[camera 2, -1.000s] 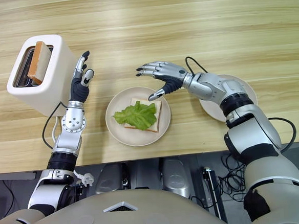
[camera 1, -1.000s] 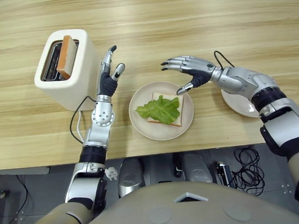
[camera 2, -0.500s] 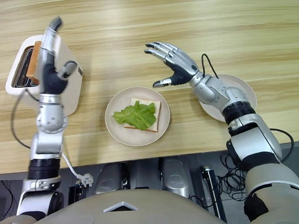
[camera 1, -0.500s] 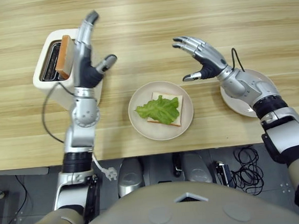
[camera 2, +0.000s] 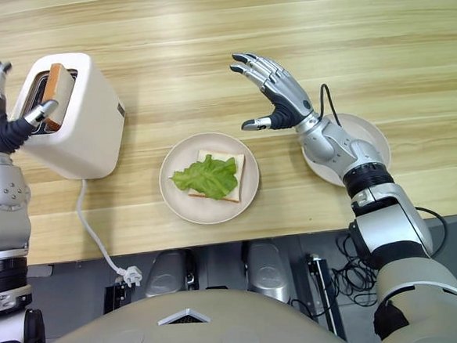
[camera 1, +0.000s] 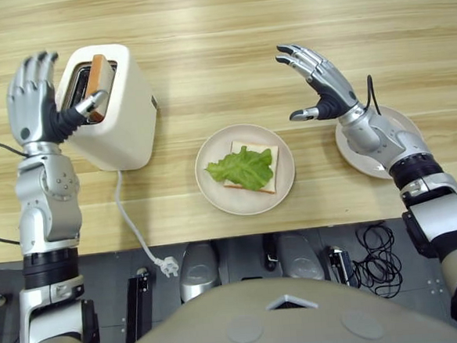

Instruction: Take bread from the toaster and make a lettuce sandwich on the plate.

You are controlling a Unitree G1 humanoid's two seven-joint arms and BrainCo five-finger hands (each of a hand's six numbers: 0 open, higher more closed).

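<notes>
- The left hand is raised at the upper left of the frame, just left of the toaster. Its fingers are spread and point up. It is released and grasps nothing.
- Its thumb stretches right over the toaster's top edge, with the tip at the near end of the bread slice. Whether the tip touches the slice cannot be told.
- That slice stands upright in the toaster's slot, its top above the rim.
- The right hand hangs at the upper right of centre, above the table. The palm faces left, the fingers are fanned and the thumb points toward the middle. It is released too, and holds nothing.
- The right hand is up and to the right of the plate and apart from it.
- The plate lies at the centre of the frame, near the table's front edge. On it lies a second slice of bread.
- A lettuce leaf rests on that slice, covering its left part and hanging over its left edge. No slice lies over the leaf.
- A smaller plate lies at the right, partly under the right forearm.
- A white cord runs from the toaster's base down over the table's front edge, ending in a loose plug.
</notes>
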